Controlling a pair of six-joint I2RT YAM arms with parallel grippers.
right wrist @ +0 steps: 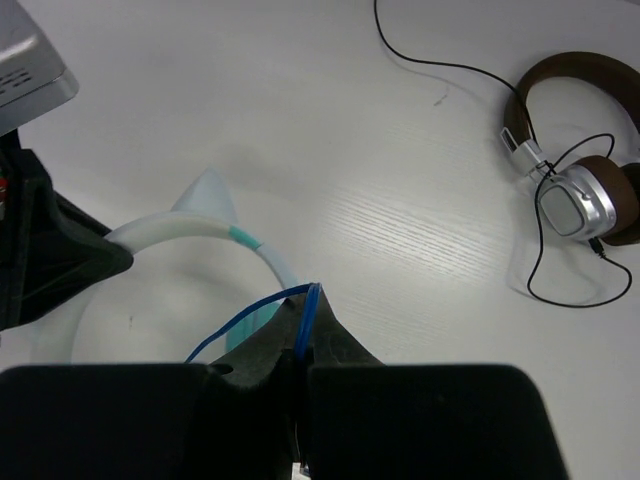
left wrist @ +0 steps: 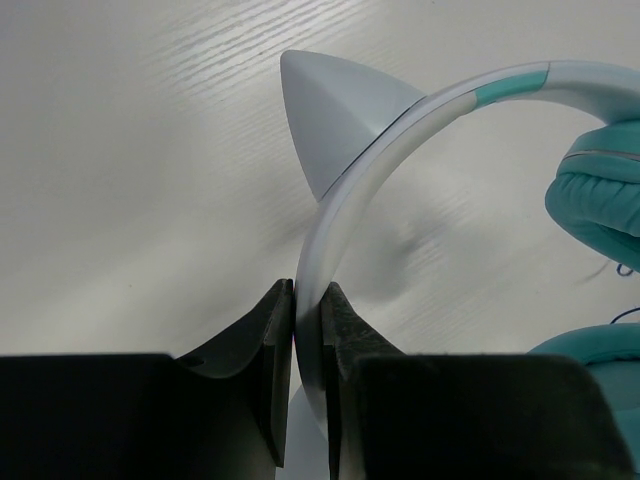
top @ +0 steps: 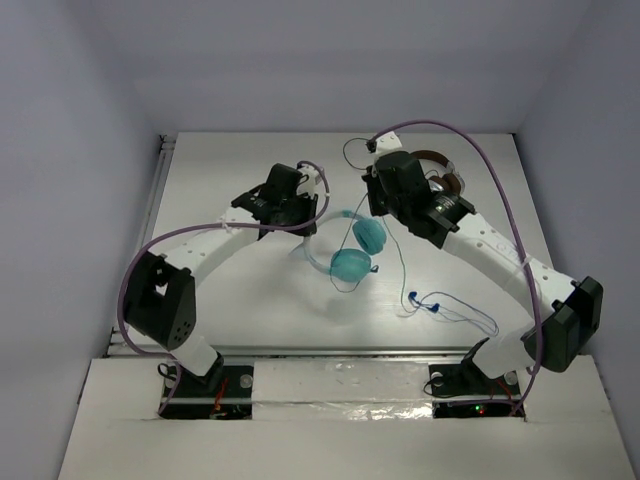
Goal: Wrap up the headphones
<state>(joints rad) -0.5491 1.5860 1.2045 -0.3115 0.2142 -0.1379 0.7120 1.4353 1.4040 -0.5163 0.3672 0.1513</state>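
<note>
The teal headphones [top: 352,252] are held up above the middle of the table, earcups hanging. My left gripper [left wrist: 308,300] is shut on their pale headband [left wrist: 345,200], next to its white cat-ear point [left wrist: 335,115]; both teal earcups show at the right. My right gripper [right wrist: 307,305] is shut on the thin blue cable [right wrist: 245,320], just above the headband [right wrist: 190,228]. The rest of the blue cable [top: 440,308] trails down onto the table at the right.
Brown-and-silver headphones [top: 445,180] with a black cable [top: 352,150] lie at the back right, also in the right wrist view [right wrist: 575,165]. White walls close in the table [top: 250,300] on the back and both sides.
</note>
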